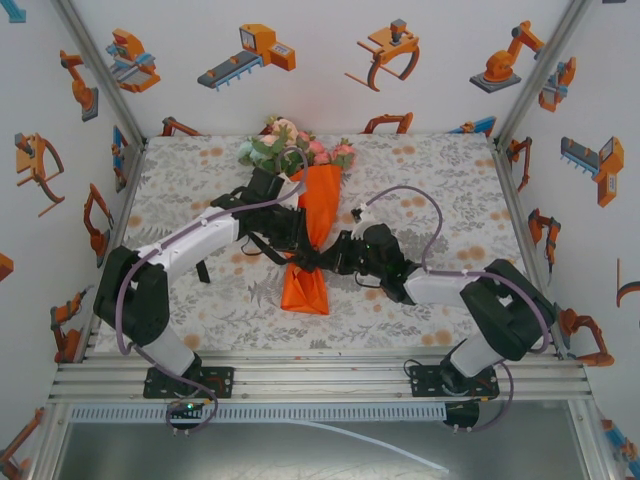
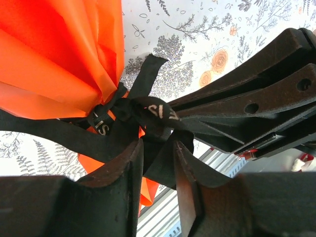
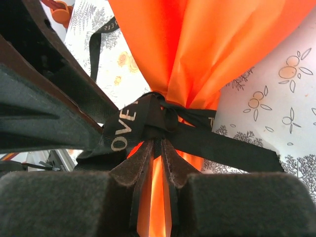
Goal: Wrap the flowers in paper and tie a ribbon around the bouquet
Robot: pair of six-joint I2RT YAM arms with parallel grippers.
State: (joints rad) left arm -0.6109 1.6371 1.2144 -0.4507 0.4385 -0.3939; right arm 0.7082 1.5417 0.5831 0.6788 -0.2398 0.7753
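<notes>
The bouquet lies on the table, its flowers (image 1: 290,145) at the far end and the orange paper (image 1: 318,205) cone pointing toward the arms. A black ribbon (image 2: 153,111) with white lettering is knotted around the cone's narrow waist (image 3: 163,111). My left gripper (image 2: 158,145) is open at the knot, and a loose ribbon loop lies between its spread fingers. My right gripper (image 3: 162,142) is shut on a ribbon strand just below the knot. Both grippers meet at the cone's waist, left (image 1: 290,245) and right (image 1: 322,258). The right gripper's fingers (image 2: 256,98) reach in from the right.
The floral-patterned table cover (image 1: 420,180) spreads around the bouquet. The white walls with orange robot pictures (image 1: 560,90) close in three sides. A metal rail (image 1: 320,375) runs along the near edge by the arm bases.
</notes>
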